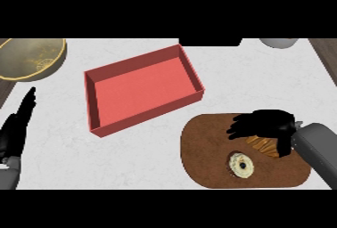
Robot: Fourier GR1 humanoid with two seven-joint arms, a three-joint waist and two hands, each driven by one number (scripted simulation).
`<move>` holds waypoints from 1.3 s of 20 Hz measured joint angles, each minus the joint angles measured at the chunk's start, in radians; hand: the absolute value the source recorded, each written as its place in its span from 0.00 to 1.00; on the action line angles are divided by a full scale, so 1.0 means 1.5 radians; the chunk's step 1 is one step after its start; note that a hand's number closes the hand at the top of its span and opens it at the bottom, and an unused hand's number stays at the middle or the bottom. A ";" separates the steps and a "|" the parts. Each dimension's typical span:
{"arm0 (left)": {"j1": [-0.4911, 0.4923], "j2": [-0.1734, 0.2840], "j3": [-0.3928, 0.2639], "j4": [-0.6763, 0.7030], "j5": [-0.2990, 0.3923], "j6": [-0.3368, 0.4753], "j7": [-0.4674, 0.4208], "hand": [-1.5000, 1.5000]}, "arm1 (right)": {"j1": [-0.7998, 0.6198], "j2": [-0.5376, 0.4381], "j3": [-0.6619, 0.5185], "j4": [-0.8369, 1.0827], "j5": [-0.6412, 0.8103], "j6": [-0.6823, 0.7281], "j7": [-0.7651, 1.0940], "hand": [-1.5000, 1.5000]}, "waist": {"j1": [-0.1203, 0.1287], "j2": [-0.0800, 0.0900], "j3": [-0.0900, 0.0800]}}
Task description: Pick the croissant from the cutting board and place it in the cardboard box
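Right hand over croissant on the board; box waits open.

Right hand (263, 126) open over the croissant (265, 146), fingers stretched out past it, pastry mostly hidden, sitting on the brown cutting board (211, 151) beside a small ring-shaped pastry (241, 164). Red box (141, 89) lies up-left, apart, open side up to receive. Left hand (20, 120) rests at left edge, fingers straight, out of the way.

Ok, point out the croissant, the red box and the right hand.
croissant (264, 145), head view: ridged brown crust showing below the fingers.
red box (141, 91), head view: bare floor inside its walls.
right hand (265, 123), head view: back of the hand, open over the croissant.
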 measured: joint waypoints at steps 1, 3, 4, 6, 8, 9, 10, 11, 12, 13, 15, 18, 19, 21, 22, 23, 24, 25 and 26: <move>0.003 -0.001 0.003 -0.004 -0.002 -0.002 -0.001 0.50 | 0.001 0.009 -0.009 0.005 0.007 -0.008 -0.002 1.00 | 0.000 -0.001 -0.001; 0.008 -0.007 0.005 -0.009 -0.007 0.000 -0.001 0.50 | 0.005 0.028 -0.029 0.008 0.009 -0.032 -0.001 1.00 | 0.001 -0.002 -0.002; 0.012 -0.006 0.006 -0.016 -0.007 -0.002 0.000 0.50 | 0.008 0.036 -0.039 0.013 0.010 -0.047 -0.005 1.00 | 0.001 -0.003 -0.003; 0.002 -0.008 0.010 -0.010 -0.010 -0.005 0.002 0.50 | 0.004 0.055 -0.055 0.028 0.018 -0.067 -0.012 1.00 | 0.001 -0.003 -0.004; 0.004 -0.017 0.004 -0.025 -0.020 0.001 0.015 0.50 | -0.002 0.067 -0.073 0.035 0.024 -0.078 -0.014 1.00 | 0.001 -0.003 -0.005; 0.006 -0.021 0.003 -0.026 -0.024 0.002 0.014 0.50 | 0.001 0.071 -0.081 0.038 0.028 -0.089 -0.016 1.00 | 0.001 -0.003 -0.005; 0.009 -0.023 0.001 -0.026 -0.026 0.004 0.012 0.50 | 0.004 0.082 -0.093 0.040 0.026 -0.095 0.012 1.00 | -0.001 -0.003 -0.005; 0.012 -0.022 0.004 -0.027 -0.025 0.003 0.014 0.50 | 0.011 0.093 -0.107 0.039 0.022 -0.098 0.055 1.00 | -0.006 -0.005 -0.006; 0.016 -0.021 0.006 -0.025 -0.024 0.003 0.014 0.50 | 0.019 0.101 -0.126 0.042 0.016 -0.102 0.101 1.00 | -0.012 -0.008 -0.007; 0.021 -0.020 0.009 -0.025 -0.024 0.006 0.015 0.50 | 0.026 0.107 -0.148 0.047 0.008 -0.105 0.149 1.00 | -0.020 -0.012 -0.008; 0.029 -0.017 0.018 -0.022 -0.024 0.012 0.019 0.50 | 0.041 0.117 -0.197 0.060 -0.012 -0.115 0.248 1.00 | -0.041 -0.019 -0.011; 0.038 -0.012 0.029 -0.018 -0.022 0.017 0.021 0.50 | 0.061 0.139 -0.257 0.062 -0.029 -0.151 0.395 1.00 | -0.061 -0.028 -0.014; 0.041 -0.008 0.034 -0.017 -0.020 0.016 0.022 0.50 | 0.065 0.145 -0.271 0.056 -0.028 -0.167 0.443 1.00 | -0.064 -0.030 -0.014; 0.044 -0.010 0.035 -0.017 -0.020 0.018 0.024 0.50 | 0.072 0.163 -0.287 0.034 -0.016 -0.202 0.535 1.00 | -0.070 -0.032 -0.014; 0.047 -0.009 0.035 -0.018 -0.020 0.017 0.024 0.50 | 0.076 0.174 -0.291 0.019 -0.007 -0.218 0.578 1.00 | -0.071 -0.033 -0.013; 0.047 -0.012 0.035 -0.017 -0.021 0.019 0.023 0.50 | 0.077 0.184 -0.291 0.000 0.005 -0.231 0.622 1.00 | -0.072 -0.033 -0.013; 0.048 -0.011 0.035 -0.017 -0.020 0.018 0.023 0.50 | 0.078 0.193 -0.291 -0.021 0.019 -0.245 0.664 1.00 | -0.072 -0.033 -0.013; 0.052 -0.010 0.036 -0.019 -0.020 0.017 0.023 0.50 | 0.077 0.204 -0.292 -0.044 0.031 -0.262 0.703 1.00 | -0.069 -0.033 -0.011; 0.052 -0.008 0.036 -0.019 -0.020 0.015 0.023 0.50 | 0.076 0.216 -0.289 -0.070 0.046 -0.283 0.740 1.00 | -0.067 -0.031 -0.010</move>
